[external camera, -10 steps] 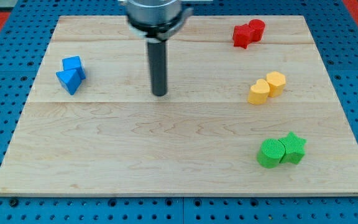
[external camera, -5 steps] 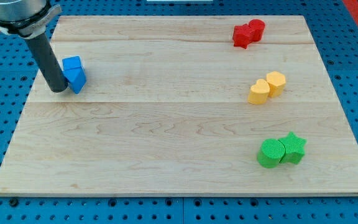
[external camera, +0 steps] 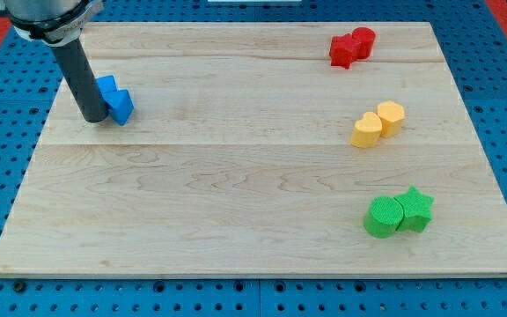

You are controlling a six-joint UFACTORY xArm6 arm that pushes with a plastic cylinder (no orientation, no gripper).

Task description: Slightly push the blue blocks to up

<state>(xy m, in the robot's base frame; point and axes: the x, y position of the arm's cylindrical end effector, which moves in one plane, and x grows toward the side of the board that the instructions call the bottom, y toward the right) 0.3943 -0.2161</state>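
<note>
Tip [external camera: 92,119] touching blue blocks [external camera: 114,99] from view's left, no pincer (bare rod, holding nothing). Blue pair near board [external camera: 236,220] top-left corner, long axis slanting toward view's bottom-right.

there are no words, numbers, labels or signs to read anywhere here. nothing is written on the worktop [external camera: 262,220], on the blocks, or on the dark rod.
</note>
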